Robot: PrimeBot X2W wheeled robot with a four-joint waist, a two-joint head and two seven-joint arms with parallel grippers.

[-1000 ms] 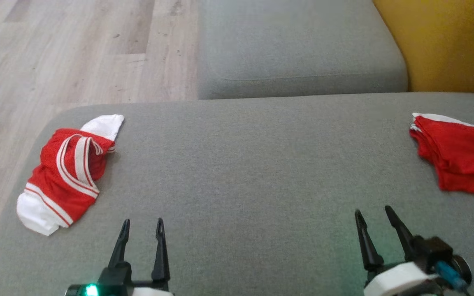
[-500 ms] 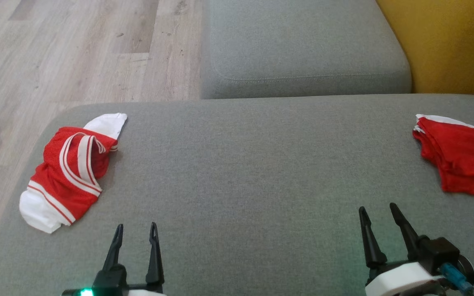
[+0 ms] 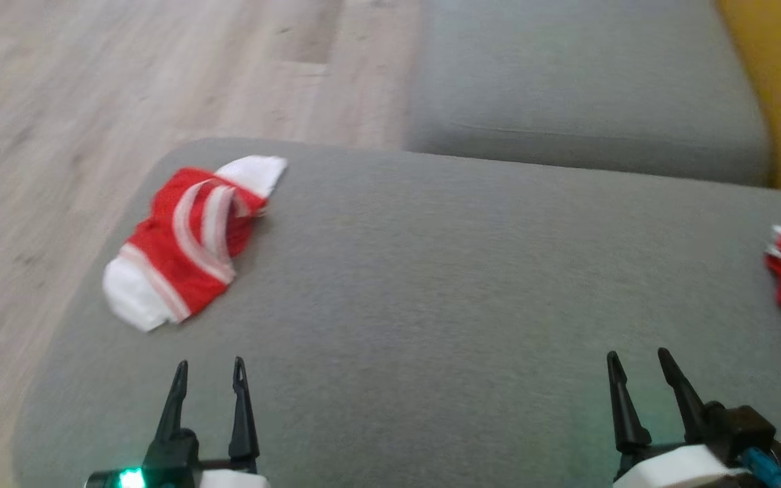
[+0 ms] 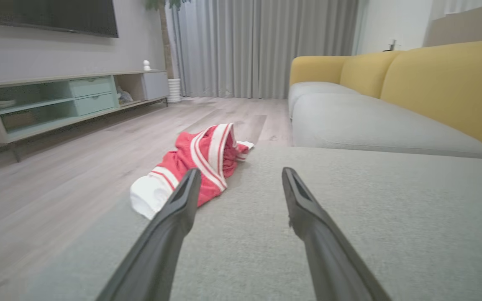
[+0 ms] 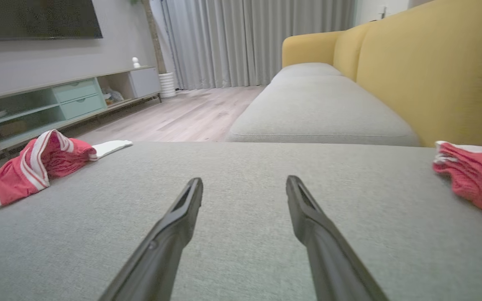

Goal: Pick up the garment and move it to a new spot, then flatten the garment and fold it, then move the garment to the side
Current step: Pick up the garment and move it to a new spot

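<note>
Wide grey fabric seat cushion [image 3: 431, 305] up front, second grey cushion [image 3: 580, 88] butted against its far edge, mustard-yellow upholstered sofa back [image 4: 446, 83] along the right. Pale wood-plank floor [image 3: 92, 102] on the left. Low white media cabinet with mint-green drawers [image 4: 78, 94], dark flat wall-mounted screen [image 4: 52, 16] above it on a light grey wall [image 4: 36, 54]. Full-length grey pleated curtains [image 4: 257, 46] at the far end, white ribbed planter [image 4: 174, 90] beside them. Soft, even light.

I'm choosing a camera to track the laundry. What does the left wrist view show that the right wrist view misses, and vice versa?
Left wrist view adds the open left gripper. Right wrist view adds the open right gripper and a folded red garment at its right edge. Both: the crumpled red-and-white striped garment, the grey fabric cushion and the yellow sofa back.
</note>
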